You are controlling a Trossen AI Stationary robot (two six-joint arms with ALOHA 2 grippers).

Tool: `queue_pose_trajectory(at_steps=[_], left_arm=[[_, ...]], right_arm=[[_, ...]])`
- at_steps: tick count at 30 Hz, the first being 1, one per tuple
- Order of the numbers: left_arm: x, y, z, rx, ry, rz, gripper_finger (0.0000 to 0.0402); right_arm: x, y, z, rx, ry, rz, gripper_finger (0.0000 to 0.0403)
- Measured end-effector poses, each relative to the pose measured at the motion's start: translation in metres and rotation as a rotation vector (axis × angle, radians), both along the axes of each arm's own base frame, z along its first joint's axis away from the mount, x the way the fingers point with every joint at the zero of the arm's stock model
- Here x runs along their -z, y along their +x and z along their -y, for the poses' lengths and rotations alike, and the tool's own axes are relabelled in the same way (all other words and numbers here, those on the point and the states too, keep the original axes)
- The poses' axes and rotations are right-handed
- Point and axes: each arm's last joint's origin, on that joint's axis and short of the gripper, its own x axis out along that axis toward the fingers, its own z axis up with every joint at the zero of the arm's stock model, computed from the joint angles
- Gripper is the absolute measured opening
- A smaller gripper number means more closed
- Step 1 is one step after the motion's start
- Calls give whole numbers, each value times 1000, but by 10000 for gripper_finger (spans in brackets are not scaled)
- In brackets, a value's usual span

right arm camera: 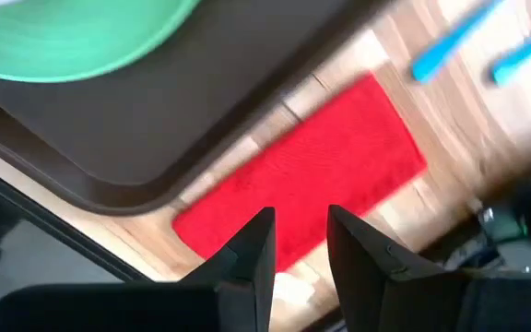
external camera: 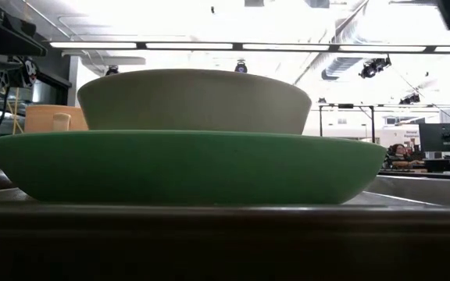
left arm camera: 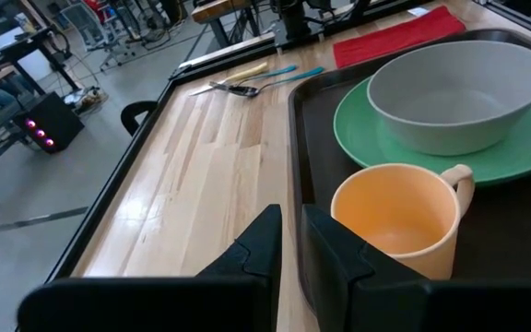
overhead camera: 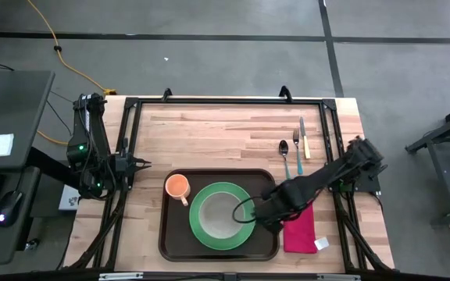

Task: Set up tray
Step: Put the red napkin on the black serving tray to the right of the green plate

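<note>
1. High view: the tray [overhead camera: 218,251] is lying at the near middle of the worktop [overhead camera: 209,136], carrying a green plate [overhead camera: 200,226] with a grey bowl [overhead camera: 223,212] on it and an orange mug [overhead camera: 177,186] at its left end. The right gripper [overhead camera: 266,216] is hanging over the tray's right edge, beside the red napkin [overhead camera: 299,228]; the left gripper [overhead camera: 135,163] is waiting off the tray's left corner. Spoon [overhead camera: 284,155], fork [overhead camera: 295,150] and knife [overhead camera: 305,138] are lying off the tray.
2. Low view: the bowl stacked on the plate and the mug behind it are showing, with the tray's rim [external camera: 209,215] across the front; neither gripper is appearing here.
3. Left wrist view: the left fingers [left arm camera: 264,242] are sitting slightly apart, holding nothing. This view is showing the mug's handle and the bowl's depth.
4. Right wrist view: the right fingers [right arm camera: 258,242] are standing apart, empty, above the napkin beside the tray's rounded corner [right arm camera: 136,189].
5. Judgement: the tray looks stiff, smooth and loaded, so probably slippery and heavy; the raised rim seems the place to pinch.
</note>
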Motion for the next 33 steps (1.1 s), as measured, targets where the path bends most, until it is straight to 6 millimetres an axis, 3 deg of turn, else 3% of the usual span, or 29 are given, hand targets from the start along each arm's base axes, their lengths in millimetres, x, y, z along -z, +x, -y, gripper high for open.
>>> queue_pose_trajectory(at_steps=[9,20,33], left_arm=[[0,0,0,-4,-22,-5,79],[3,-1,1,30,-48,-95,79],[3,-1,0,33,-29,-100,79]], right_arm=[[-4,-37,8,264,86,80,78],[15,-29,1,457,235,200,78],[47,-34,2,515,244,113,78]])
